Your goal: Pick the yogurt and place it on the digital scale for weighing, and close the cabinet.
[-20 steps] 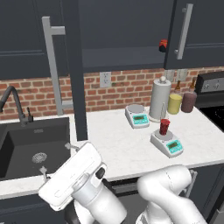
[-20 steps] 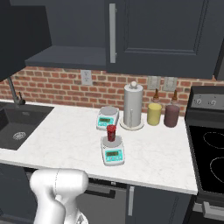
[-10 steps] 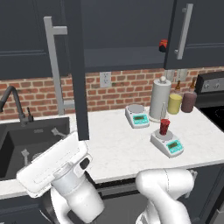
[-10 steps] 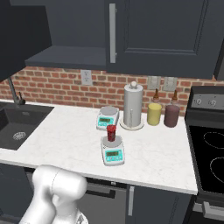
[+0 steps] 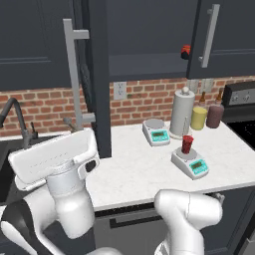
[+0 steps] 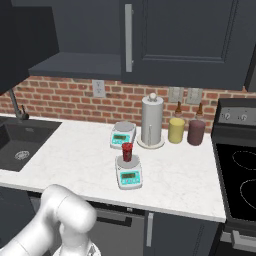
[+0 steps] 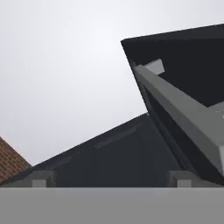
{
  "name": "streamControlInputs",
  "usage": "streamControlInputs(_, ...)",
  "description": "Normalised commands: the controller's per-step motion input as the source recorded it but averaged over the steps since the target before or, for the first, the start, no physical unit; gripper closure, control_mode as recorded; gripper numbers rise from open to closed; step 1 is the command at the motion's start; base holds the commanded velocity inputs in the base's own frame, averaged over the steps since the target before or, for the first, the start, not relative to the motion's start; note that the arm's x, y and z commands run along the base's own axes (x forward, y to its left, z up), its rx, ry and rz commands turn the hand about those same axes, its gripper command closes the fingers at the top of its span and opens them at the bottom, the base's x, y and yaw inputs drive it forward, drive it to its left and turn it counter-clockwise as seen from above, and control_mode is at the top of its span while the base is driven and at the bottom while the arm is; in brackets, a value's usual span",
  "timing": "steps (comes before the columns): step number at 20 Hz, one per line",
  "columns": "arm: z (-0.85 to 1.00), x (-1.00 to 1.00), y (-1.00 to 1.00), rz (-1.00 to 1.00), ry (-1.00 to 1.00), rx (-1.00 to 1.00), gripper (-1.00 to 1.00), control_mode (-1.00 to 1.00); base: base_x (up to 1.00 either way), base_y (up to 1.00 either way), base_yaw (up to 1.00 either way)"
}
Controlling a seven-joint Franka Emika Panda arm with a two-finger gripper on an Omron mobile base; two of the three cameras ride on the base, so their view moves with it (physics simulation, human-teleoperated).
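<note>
The yogurt (image 5: 187, 144) (image 6: 127, 151), a small red cup, stands upright on the pan of the diagonally turned digital scale (image 5: 192, 164) (image 6: 129, 174). The cabinet's left door (image 5: 99, 74) swings out over the counter, with its grey bar handle (image 5: 74, 74) toward me. The right door (image 5: 224, 35) is shut. My white hand (image 5: 55, 158) sits low at the left, just under that handle's lower end. In the hand view my gripper (image 7: 111, 179) is open and holds nothing, looking up along the door's handle bar (image 7: 183, 113).
A second scale (image 5: 156, 132) (image 6: 123, 134) sits square near the wall, beside a paper towel roll (image 5: 181, 113) and two bottles (image 5: 199, 118). A round red item (image 5: 185, 51) lies on the cabinet shelf. The sink (image 6: 22, 142) is at the left, the stove (image 6: 240, 175) at the right.
My hand has risen and swung left, coming up under the open door's handle. The yogurt stays on the scale and the door has moved a little.
</note>
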Motion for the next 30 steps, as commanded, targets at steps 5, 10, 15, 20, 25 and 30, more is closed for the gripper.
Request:
streamControlInputs(5,0.84,0.03,-0.71,0.00,0.10,0.34,-1.00,-1.00,0.00,0.00,0.00)
streamControlInputs(10,0.49,0.44,-0.94,0.00,0.52,0.24,-1.00,-1.00,0.00,0.00,0.00)
streamControlInputs(15,0.49,0.68,-0.87,0.00,0.59,0.19,-1.00,-1.00,0.00,0.00,0.00)
streamControlInputs(20,0.33,0.64,-0.86,0.00,0.45,0.16,-1.00,-1.00,0.00,0.00,0.00)
streamControlInputs(25,0.02,0.77,-0.25,-0.09,0.13,0.00,-1.00,-1.00,0.00,0.00,0.00)
streamControlInputs(30,-0.11,0.95,0.00,-0.31,0.00,-0.08,-1.00,-1.00,0.00,0.00,0.00)
